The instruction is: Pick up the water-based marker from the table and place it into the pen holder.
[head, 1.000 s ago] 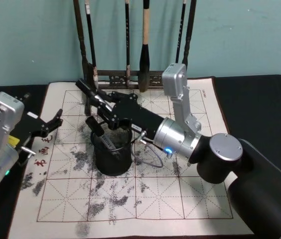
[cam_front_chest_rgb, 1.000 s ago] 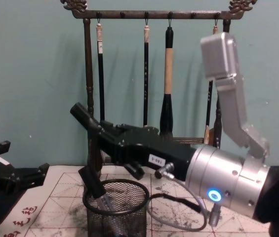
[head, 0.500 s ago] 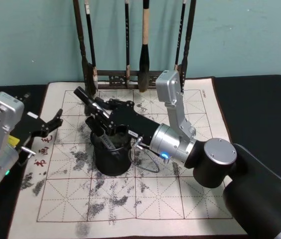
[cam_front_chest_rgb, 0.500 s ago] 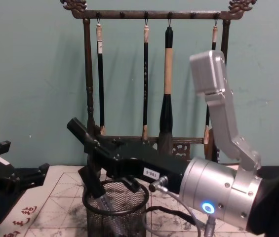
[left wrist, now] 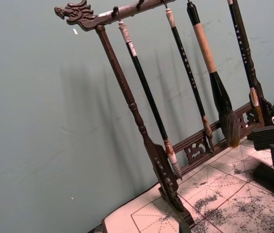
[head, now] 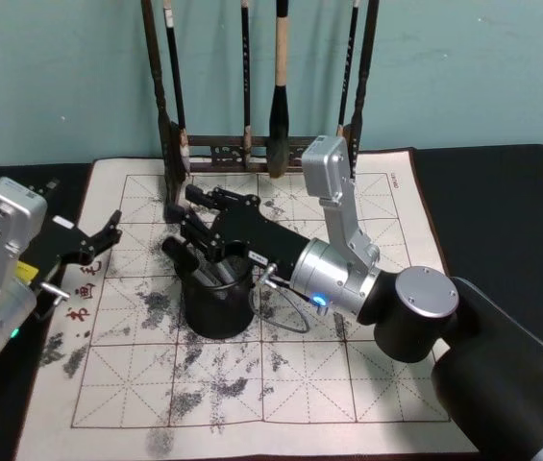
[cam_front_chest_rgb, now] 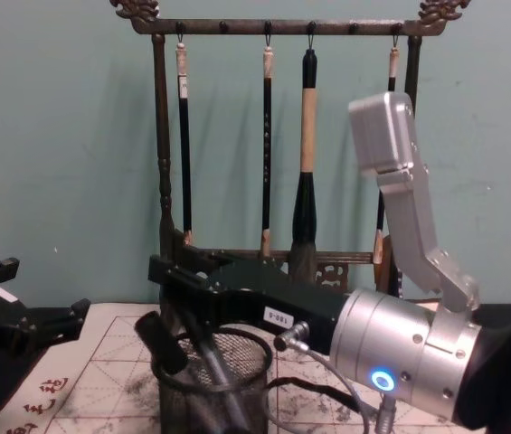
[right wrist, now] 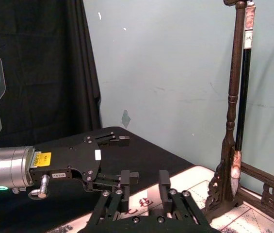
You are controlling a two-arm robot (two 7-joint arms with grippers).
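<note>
marker (head: 179, 257) in holder (head: 215, 305), leaning on rim | right tool (head: 197, 219) partly open, empty, above holder | left tool (head: 98, 238) parked open | remaining: withdraw

The right gripper (head: 197, 213) hangs over the pen holder (head: 216, 305), blocking its mouth; the brush rack (head: 252, 149) stands close behind.

A dark wooden brush rack (head: 252, 144) holds hanging calligraphy brushes (cam_front_chest_rgb: 307, 163).
</note>
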